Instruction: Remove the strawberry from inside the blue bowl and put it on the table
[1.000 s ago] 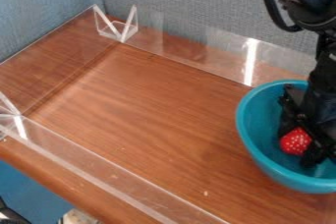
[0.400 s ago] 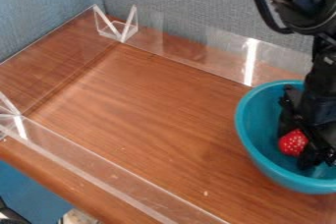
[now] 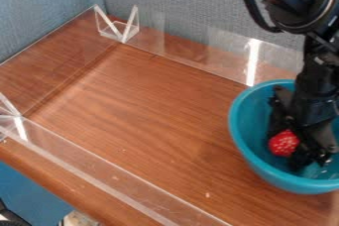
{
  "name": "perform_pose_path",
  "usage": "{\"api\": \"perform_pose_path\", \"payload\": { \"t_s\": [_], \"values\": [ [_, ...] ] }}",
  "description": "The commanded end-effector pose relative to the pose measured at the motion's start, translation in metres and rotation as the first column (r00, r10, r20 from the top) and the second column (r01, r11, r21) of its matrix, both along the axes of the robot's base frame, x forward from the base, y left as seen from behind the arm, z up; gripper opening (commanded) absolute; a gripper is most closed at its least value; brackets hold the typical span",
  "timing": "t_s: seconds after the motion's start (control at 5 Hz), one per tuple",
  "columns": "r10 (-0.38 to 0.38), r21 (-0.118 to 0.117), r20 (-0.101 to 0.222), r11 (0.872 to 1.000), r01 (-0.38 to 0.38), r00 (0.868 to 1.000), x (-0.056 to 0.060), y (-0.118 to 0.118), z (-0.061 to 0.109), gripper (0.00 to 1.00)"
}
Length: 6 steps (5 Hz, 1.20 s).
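Note:
The blue bowl [image 3: 249, 153] sits at the right edge of the table [image 3: 133, 101]. Inside it, low against the left part of the bottom, is the small red strawberry [image 3: 282, 144]. My black gripper [image 3: 294, 148] reaches straight down into the bowl, and its fingers [image 3: 318, 151] are closed against the strawberry. The fingertips are partly hidden behind the fruit. The bowl's right side is cut off by the frame edge.
Low clear acrylic walls edge the wooden table: a back wall [image 3: 225, 50], a corner bracket [image 3: 119, 24] at the far left and a front wall [image 3: 93, 166]. A grey-blue partition stands behind.
My gripper has shifted a little to the left inside the bowl, and the strawberry has moved with it. The bowl also appears to have slid slightly left.

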<state>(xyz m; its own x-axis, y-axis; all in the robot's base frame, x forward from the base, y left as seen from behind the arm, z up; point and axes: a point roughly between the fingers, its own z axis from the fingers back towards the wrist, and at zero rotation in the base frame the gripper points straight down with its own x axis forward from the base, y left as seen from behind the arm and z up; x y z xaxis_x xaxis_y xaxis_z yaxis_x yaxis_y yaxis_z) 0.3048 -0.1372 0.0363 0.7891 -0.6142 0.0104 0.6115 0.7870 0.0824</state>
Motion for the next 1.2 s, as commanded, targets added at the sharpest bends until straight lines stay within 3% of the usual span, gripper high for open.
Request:
{"api": "perform_pose_path", "payload": {
  "t_s": [0.0,0.6,1.0],
  "values": [
    [0.064,-0.023,0.068,0.998,-0.063,0.996,0.000,0.005,0.033,0.00],
    [0.171,-0.015,0.091,0.985,-0.170,0.981,-0.011,0.009,0.063,0.00],
    [0.228,-0.007,0.111,0.974,-0.228,0.967,-0.013,0.017,0.072,0.00]
  ]
}}
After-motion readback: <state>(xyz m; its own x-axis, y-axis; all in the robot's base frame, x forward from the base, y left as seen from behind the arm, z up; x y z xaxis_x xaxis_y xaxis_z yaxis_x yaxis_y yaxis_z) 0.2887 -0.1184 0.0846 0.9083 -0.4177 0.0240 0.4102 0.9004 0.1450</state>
